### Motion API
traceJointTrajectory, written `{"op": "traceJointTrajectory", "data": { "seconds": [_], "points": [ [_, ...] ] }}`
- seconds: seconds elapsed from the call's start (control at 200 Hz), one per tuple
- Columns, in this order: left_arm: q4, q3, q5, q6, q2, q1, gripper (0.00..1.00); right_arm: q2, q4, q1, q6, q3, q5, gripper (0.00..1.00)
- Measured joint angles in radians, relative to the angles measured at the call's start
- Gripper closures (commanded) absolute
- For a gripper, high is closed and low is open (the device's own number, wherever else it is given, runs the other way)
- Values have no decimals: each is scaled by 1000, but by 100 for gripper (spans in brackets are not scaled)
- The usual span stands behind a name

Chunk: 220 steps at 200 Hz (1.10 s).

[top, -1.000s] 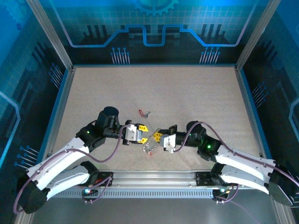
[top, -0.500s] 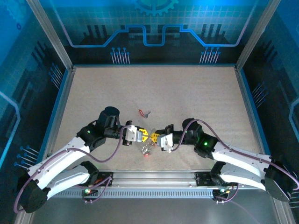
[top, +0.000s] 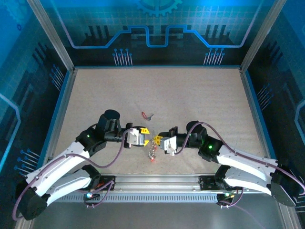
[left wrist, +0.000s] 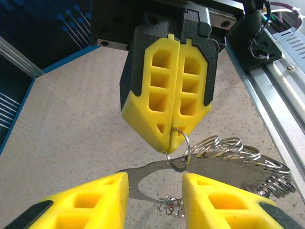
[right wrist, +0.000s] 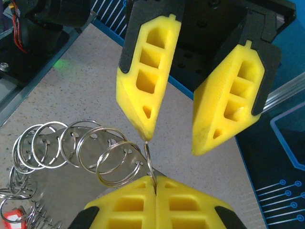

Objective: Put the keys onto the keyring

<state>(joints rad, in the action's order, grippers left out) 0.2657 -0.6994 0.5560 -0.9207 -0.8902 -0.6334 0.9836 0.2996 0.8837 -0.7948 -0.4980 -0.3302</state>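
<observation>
Keyring [left wrist: 228, 149] sits by the middle of the table's [top: 190, 95] near edge, between my two arms. Its bunch of loops trails from one small ring pinched edge-on in the right gripper [right wrist: 153, 177], whose jaws are closed tight on it. My left gripper [left wrist: 155, 183] faces it tip to tip, partly open and empty, with that ring just ahead of its gap. A loose key [top: 148, 115] lies near the middle of the table, slightly nearer the left arm, so I judge the left should fetch it.
</observation>
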Motion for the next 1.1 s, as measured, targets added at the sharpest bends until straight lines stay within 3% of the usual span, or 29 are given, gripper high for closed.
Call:
{"op": "traceJointTrajectory", "data": {
  "seconds": [0.48, 0.875, 1.011, 1.101],
  "points": [
    [-8, 0, -3, -3, -19, 0, 65, -2, -15, 0, 32, 0, 34, 100],
    [26, -21, 31, -3, -59, 0, 79, 44, 7, 0, 89, -2, 5, 100],
    [44, -47, 51, -3, -83, 0, 78, 44, 17, 0, 101, -2, -8, 100],
    [45, -51, 59, -4, -91, 0, 73, 44, 19, 0, 107, -2, -15, 100]
  ]
}}
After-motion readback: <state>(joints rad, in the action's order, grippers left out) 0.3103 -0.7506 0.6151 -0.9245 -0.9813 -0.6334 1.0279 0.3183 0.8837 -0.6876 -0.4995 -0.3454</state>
